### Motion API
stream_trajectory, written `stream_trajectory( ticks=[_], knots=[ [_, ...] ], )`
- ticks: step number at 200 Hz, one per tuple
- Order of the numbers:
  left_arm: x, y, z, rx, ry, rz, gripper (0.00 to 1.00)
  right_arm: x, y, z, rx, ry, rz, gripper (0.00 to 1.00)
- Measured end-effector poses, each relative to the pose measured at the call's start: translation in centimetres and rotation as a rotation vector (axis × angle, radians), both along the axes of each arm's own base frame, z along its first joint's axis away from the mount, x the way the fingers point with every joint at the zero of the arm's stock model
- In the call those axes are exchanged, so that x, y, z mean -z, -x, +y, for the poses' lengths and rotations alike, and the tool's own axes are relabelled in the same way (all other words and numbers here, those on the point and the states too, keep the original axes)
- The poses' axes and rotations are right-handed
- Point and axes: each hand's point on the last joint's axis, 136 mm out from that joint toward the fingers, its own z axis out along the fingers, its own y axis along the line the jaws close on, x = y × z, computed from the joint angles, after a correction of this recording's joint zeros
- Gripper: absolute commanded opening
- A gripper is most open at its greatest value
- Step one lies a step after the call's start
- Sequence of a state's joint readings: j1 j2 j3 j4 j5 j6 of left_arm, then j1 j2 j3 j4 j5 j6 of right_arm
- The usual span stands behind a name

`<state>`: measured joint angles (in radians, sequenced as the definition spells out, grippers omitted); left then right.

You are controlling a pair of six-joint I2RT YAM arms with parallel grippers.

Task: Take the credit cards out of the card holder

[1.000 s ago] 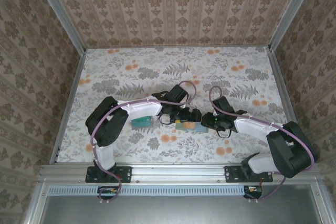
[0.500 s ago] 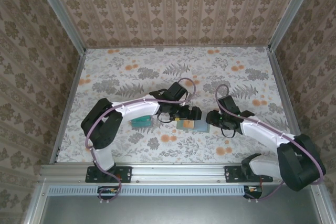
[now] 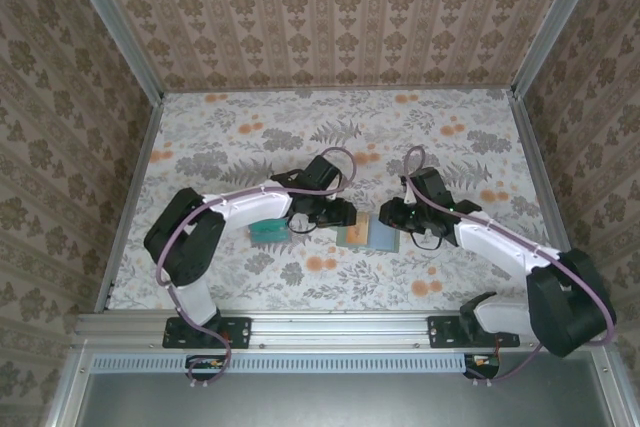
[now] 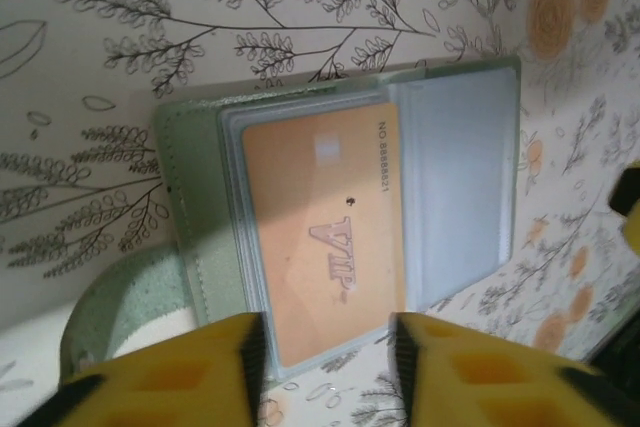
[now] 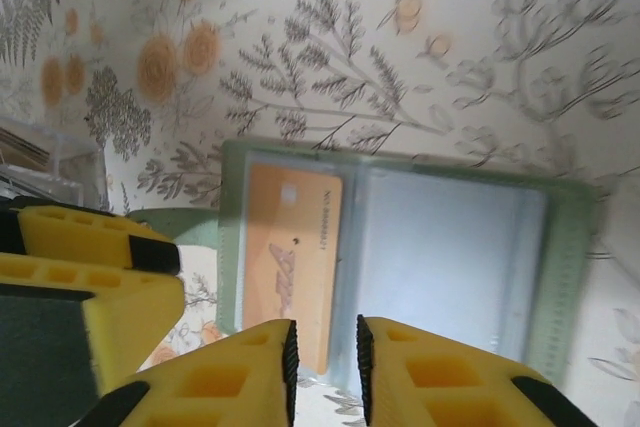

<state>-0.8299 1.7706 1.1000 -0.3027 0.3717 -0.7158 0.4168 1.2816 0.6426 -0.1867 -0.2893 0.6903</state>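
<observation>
Left tool (image 4: pixel 325 332) astride beige credit card (image 4: pixel 320 227) in card holder (image 4: pixel 200 197), right tool (image 5: pixel 323 342) at holder's edge, grips unclear

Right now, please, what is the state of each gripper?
Left gripper: jaws apart over the orange VIP card end; grip cannot be told.
Right gripper: jaws nearly shut at the card holder edge; grip cannot be told.

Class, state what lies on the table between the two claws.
The open card holder lies between the left claw and the right claw, seen in the top view; the left wrist view shows an orange card in it.
</observation>
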Motion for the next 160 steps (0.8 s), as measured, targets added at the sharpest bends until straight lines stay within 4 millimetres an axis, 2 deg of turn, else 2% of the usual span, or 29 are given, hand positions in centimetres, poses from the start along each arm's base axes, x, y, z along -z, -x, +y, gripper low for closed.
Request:
stream_trajectory(
  ticks=[12,26,93,160],
  knots=[
    [0.5,0.0,0.1,-0.001,-0.011,0.007,0.23,0.5,0.1,0.8,-0.011,-0.023,0.024,0.24],
    [1.1,0.0,0.2,-0.004,-0.024,0.017,0.16,1.1,0.1,1.4,-0.022,-0.042,0.046,0.23],
    [3.6,0.6,0.5,0.003,-0.074,0.059,0.12,3.8,0.0,2.5,-0.012,-0.077,0.138,0.20],
    [3.8,0.9,0.2,0.013,-0.082,0.062,0.08,4.9,0.0,2.8,-0.008,-0.088,0.169,0.19]
  ],
)
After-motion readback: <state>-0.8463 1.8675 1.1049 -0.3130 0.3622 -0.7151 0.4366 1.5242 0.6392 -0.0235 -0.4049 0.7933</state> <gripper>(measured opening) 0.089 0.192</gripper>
